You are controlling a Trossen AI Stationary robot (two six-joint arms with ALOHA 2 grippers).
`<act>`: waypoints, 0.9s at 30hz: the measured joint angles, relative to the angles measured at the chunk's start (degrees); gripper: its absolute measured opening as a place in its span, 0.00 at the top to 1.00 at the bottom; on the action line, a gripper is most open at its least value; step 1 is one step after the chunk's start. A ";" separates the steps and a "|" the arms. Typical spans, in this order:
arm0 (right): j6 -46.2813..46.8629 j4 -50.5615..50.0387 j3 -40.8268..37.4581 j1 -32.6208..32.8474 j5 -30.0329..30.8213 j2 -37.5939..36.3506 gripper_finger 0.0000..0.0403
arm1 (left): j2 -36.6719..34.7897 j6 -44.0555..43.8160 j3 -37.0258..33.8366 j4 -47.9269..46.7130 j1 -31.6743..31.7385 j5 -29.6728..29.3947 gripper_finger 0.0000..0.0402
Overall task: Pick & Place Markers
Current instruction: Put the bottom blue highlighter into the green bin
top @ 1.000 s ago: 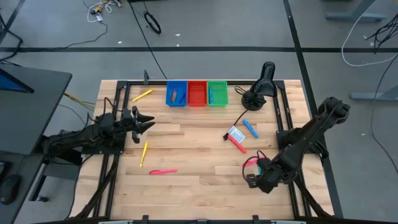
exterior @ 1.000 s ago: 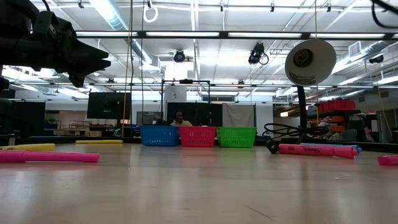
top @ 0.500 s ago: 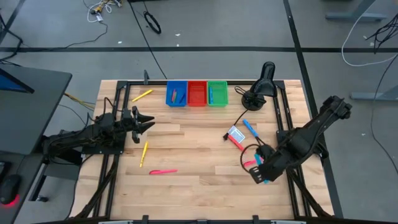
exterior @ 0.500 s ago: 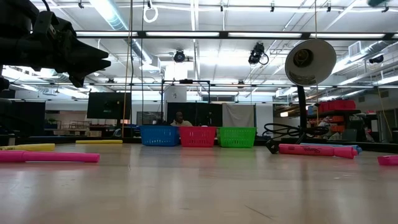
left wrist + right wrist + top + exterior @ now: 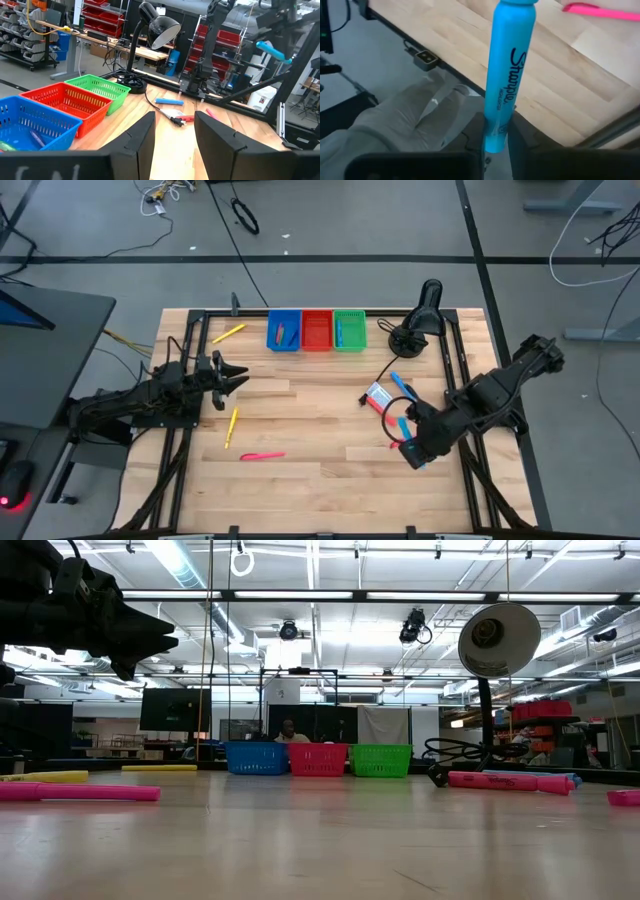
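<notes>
A: What is held by the right gripper (image 5: 416, 456)?

B: A light blue marker with black lettering (image 5: 506, 75) is pinched between its fingers, raised over the right front part of the wooden table (image 5: 320, 400).

A: And the left gripper (image 5: 238, 376)?

B: It is kept above the left side of the table, fingers spread, nothing between them.

A: Where are the other markers seen?

B: A pink marker (image 5: 262, 456) and a yellow marker (image 5: 233, 425) are lying at the front left. A blue marker (image 5: 402, 387) and a red marker (image 5: 381, 411) are placed just beside the small white-and-blue card (image 5: 379, 394). A second yellow marker (image 5: 228, 333) is lying near the blue plastic bin (image 5: 283, 330).
</notes>
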 joint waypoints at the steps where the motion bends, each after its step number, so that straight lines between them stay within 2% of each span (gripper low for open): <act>1: -0.53 0.00 0.65 -0.25 -0.11 0.42 0.89 | 0.02 0.00 0.00 0.00 0.00 -0.01 0.65; 11: -6.29 -1.37 4.91 -4.71 0.19 4.73 0.89 | 0.01 0.00 0.00 0.00 -0.01 0.00 0.65; 16: -10.43 -1.31 4.99 -11.02 1.68 6.26 0.89 | 0.02 0.00 0.00 0.00 0.00 -0.01 0.65; 27: -17.06 5.33 5.87 -24.77 1.42 11.13 0.89 | 0.02 0.00 0.00 0.01 0.00 0.01 0.65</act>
